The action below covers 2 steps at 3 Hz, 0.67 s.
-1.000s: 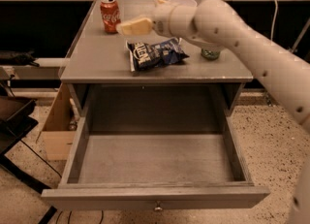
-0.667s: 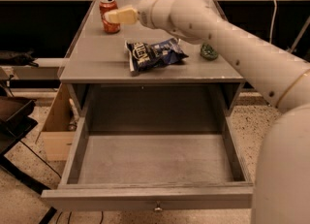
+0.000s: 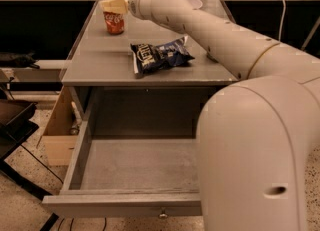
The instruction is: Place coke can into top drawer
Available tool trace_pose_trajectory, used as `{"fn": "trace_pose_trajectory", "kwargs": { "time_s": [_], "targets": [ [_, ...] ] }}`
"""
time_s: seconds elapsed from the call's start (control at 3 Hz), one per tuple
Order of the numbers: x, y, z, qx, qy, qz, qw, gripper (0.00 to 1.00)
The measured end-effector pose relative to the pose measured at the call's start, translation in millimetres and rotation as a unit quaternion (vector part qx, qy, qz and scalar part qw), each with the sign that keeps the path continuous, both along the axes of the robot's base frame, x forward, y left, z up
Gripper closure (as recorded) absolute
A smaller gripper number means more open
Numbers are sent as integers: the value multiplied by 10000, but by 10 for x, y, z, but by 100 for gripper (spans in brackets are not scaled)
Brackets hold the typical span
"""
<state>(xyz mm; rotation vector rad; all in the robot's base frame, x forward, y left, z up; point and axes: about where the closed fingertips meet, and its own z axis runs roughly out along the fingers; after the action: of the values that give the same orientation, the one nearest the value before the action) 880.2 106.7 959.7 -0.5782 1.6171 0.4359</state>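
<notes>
Camera view: a pale robot arm stretches from the right foreground across a grey cabinet.
Gripper: the gripper sits at the top of the coke can and hides its rim; whether it is open, closed or gripping cannot be told.
Coke can: upright on the cabinet top, toward the back left corner, outside the drawer.
Top drawer: the top drawer is pulled out toward the camera, its grey floor in view, with 1 round knob on the front panel.
Snack bag: 1 dark blue bag lies flat mid-top, apart from the can and nearer the front edge.
</notes>
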Motion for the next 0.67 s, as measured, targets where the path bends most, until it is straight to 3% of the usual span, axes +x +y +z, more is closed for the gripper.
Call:
{"fn": "trace_pose_trajectory", "kwargs": {
  "time_s": [0.33, 0.67],
  "targets": [
    [358, -167, -166, -125, 61, -388, 9992, 0],
    [508, -243, -245, -200, 89, -549, 9983, 0]
  ]
}}
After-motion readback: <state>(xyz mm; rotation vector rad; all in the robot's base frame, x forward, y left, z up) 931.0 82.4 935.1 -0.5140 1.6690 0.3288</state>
